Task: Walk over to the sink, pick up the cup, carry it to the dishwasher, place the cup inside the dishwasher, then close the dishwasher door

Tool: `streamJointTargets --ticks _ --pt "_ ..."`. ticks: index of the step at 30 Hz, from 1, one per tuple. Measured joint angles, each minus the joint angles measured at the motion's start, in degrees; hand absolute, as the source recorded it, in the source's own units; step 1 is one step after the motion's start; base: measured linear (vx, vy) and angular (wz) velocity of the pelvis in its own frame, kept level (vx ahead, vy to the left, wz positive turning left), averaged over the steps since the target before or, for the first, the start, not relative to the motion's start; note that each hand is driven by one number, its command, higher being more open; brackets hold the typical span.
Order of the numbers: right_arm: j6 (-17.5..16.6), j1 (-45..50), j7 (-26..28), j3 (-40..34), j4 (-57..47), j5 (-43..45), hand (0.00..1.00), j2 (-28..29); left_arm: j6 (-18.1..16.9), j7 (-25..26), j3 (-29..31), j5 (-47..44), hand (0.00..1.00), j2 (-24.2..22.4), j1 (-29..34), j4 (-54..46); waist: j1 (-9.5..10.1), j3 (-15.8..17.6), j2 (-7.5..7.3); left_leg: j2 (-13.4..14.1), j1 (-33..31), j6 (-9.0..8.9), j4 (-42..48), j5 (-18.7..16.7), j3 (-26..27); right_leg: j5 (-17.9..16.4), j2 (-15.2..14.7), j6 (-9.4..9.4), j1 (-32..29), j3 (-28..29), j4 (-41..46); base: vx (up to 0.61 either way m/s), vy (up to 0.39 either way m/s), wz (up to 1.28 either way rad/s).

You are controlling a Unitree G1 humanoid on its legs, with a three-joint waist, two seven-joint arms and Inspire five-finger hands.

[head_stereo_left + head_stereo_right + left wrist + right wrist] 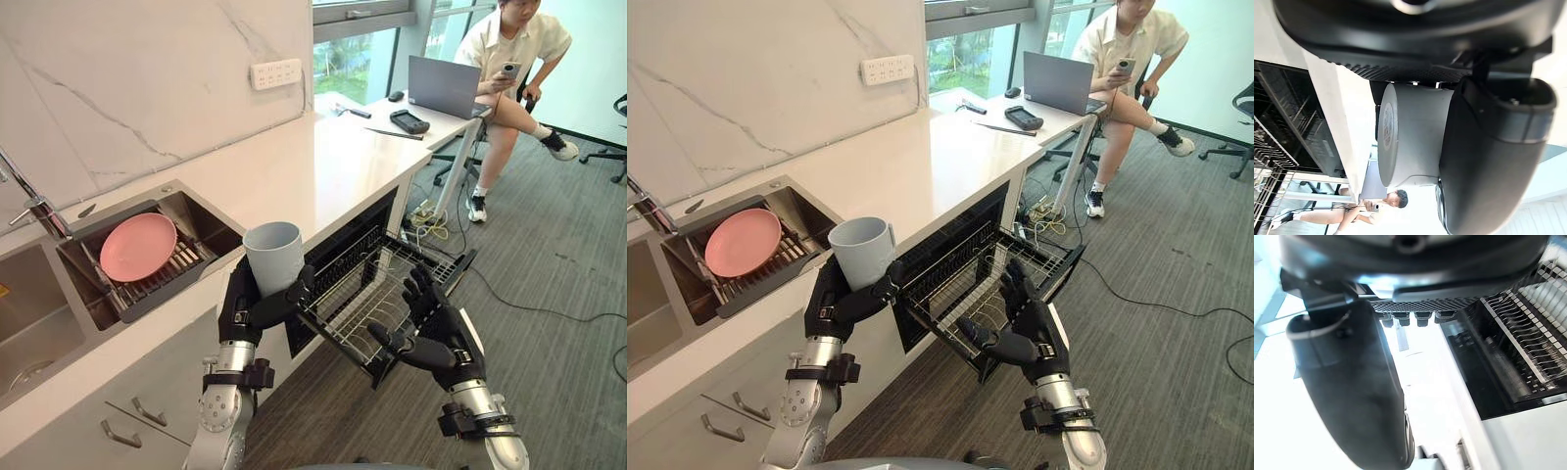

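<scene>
My left hand (250, 304) is shut on a pale grey cup (274, 257), held upright at the counter's front edge, just left of the open dishwasher. In the left wrist view the cup (1410, 142) sits between thumb (1488, 161) and palm. The dishwasher's wire rack (377, 294) is pulled out over the lowered door (456, 269). My right hand (431, 328) hovers open over the rack's front corner, fingers spread, holding nothing. In the right wrist view its thumb (1352, 391) stands at left, away from the rack wires (1528, 342).
A sink (211, 230) to the left holds a pink plate (137, 245) on a drying rack, with a tap (34, 206) behind. The white counter (313, 166) runs to a desk where a person (509, 59) sits with a laptop (446, 86). Grey carpet (558, 294) lies right.
</scene>
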Motion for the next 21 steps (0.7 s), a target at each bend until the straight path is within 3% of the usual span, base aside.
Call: streamJointTargets --ticks 6,12,21 --pt "-0.1 -0.5 1.6 0.3 -2.2 1.0 1.00 0.7 2.3 -0.1 -0.5 4.0 0.00 0.1 -0.6 1.3 0.02 0.0 -0.06 -0.1 0.0 0.00 -0.2 0.0 0.5 0.3 0.0 0.03 0.2 0.3 -1.1 -0.02 0.014 -0.06" --pt "-0.1 -1.8 1.6 2.4 -2.4 1.0 1.00 0.7 2.8 -0.6 -2.7 5.5 0.00 0.6 -0.6 1.8 0.14 0.0 -0.50 -0.5 0.0 0.00 -0.3 0.0 1.3 3.1 0.0 0.24 1.2 0.6 -4.1 -0.01 0.017 -0.06" --pt "-0.1 -3.5 -3.2 6.6 -2.6 -0.3 1.00 0.7 4.0 -4.1 -8.4 9.0 0.00 0.8 -0.7 2.7 0.42 -0.2 -1.79 -0.6 0.0 0.00 -0.3 0.0 1.5 5.2 0.2 0.28 2.9 0.7 -7.6 0.00 0.001 0.00"
